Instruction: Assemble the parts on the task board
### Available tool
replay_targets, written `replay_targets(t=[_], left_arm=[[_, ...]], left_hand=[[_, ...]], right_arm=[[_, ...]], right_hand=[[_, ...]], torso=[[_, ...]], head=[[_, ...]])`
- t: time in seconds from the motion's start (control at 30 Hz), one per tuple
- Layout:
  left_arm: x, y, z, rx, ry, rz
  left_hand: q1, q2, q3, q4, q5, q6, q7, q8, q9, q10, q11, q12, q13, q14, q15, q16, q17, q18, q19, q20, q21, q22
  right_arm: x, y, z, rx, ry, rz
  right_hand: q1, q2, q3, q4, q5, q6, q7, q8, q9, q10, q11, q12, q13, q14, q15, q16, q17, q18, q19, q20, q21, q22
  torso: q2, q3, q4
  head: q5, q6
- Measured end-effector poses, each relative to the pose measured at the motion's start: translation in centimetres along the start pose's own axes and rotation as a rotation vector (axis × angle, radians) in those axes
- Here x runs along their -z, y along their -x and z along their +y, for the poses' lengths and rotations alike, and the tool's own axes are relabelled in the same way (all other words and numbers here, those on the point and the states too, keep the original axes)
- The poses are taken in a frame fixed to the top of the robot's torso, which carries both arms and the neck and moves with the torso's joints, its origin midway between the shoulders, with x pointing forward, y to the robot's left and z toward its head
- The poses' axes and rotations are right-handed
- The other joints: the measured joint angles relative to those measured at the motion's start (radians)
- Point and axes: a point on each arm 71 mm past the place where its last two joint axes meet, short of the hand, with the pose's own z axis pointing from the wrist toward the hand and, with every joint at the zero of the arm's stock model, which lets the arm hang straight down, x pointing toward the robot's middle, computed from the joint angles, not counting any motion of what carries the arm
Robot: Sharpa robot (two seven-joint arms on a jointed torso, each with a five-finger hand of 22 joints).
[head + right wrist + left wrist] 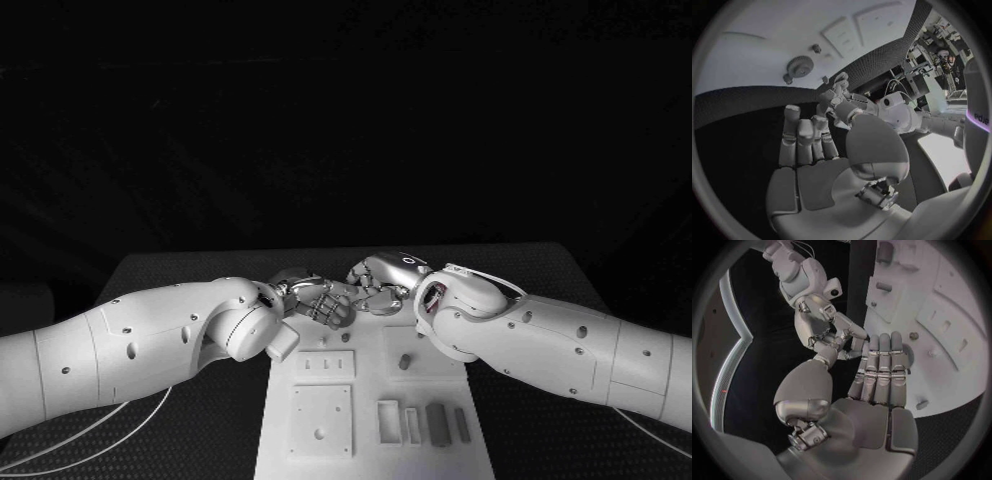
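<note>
The white task board (368, 455) runs down the middle of the black table. My two hands meet over its far end. The left hand (320, 300) reaches in with its fingers straight and together (879, 370), hovering above the board (942, 315). The right hand (381, 284) faces it, and their fingertips touch or nearly touch (848, 335). I see no part between them. The right hand's fingers (804, 140) are partly curled with the thumb apart. A small gear (801, 65) and short pegs (817, 48) stand on the board. Grey bar parts (436, 422) lie near the board's front.
Two square raised plates (323, 412) and a slotted block (389, 420) sit on the board's near half, and a small peg (405, 360) stands near its middle. White cables (87, 440) trail over the table at the front left.
</note>
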Motion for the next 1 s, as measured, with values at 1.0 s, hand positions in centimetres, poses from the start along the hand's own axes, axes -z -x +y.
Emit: replay_targets(t=[1.0], left_arm=[[-0.14, 0.06, 0.35, -0.012, 0.024, -0.007]], left_hand=[[0.004, 0.070, 0.018, -0.018, 0.000, 0.104, -0.050, 0.026, 0.004, 0.077, -0.045, 0.044, 0.058, 0.071, -0.042, 0.037, 0.079, 0.008, 0.057, -0.039, 0.025, 0.041]], right_arm=[[-0.59, -0.33, 1.01, -0.003, 0.022, 0.001]], right_hand=[[-0.003, -0.011, -0.003, -0.003, -0.003, 0.003, -0.003, 0.000, 0.001, 0.000, 0.000, 0.000, 0.000, 0.000, -0.001, 0.000, 0.000, 0.000, 0.000, 0.000, 0.000, 0.000]], torso=[[0.000, -0.0008, 0.0001]], head=[[0.000, -0.008]])
